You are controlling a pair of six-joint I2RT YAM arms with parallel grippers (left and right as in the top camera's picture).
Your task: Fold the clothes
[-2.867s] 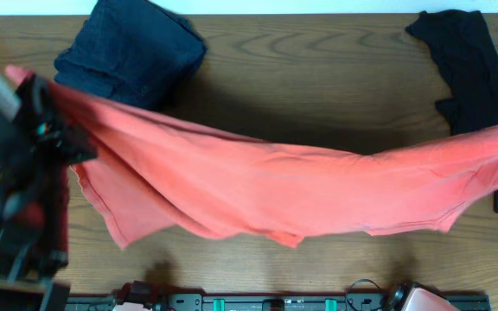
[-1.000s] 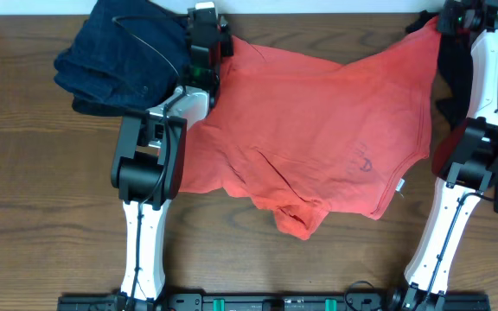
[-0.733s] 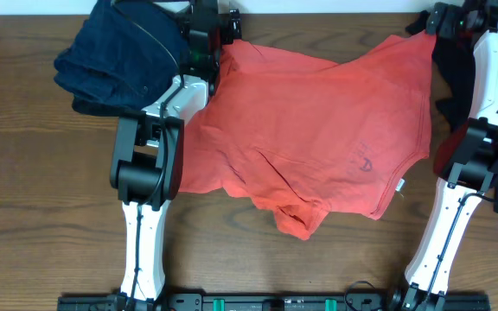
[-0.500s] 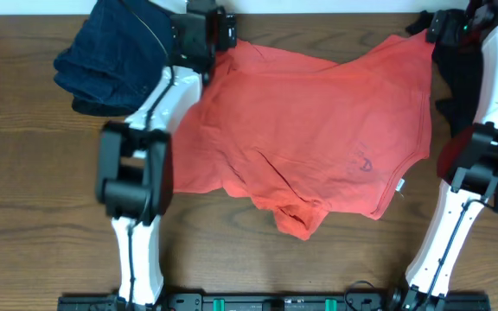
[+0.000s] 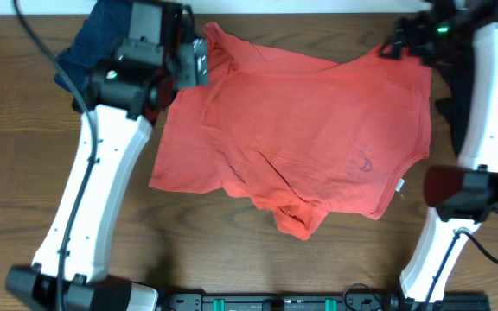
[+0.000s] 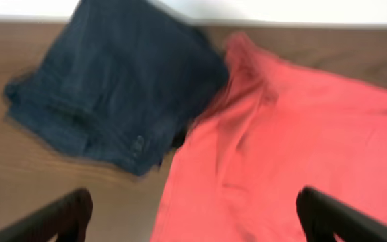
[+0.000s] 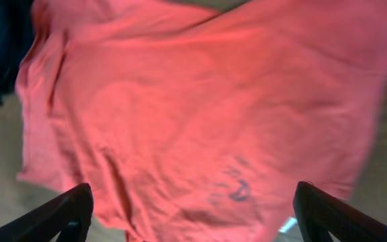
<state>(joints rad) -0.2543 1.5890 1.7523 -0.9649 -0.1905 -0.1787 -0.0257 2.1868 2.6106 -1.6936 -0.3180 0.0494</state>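
My left jaws stand wide, with the dark fingertips (image 6: 59, 218) far apart at the bottom corners of the wrist view and nothing between them. The right jaws are just as wide, fingertips (image 7: 334, 215) spread to the corners and gripping nothing. Directly under the left jaws I see the side edge of the coral-red T-shirt (image 6: 301, 134), and just beyond it, on the left of those jaws, the dark navy denim garment (image 6: 113, 87) lies in a heap touching the shirt's corner. Under the right jaws the shirt fills nearly the whole view, with a small dark mark of lettering (image 7: 234, 188) toward the near side. From overhead, the T-shirt lies spread on the counter (image 5: 318, 268) between the two sets of jaws, the left above its far left corner and the right above its far right corner. It is wrinkled, its near edge is bunched into a lump (image 5: 296, 220), and a small white tag (image 5: 399, 186) shows below the right jaws.
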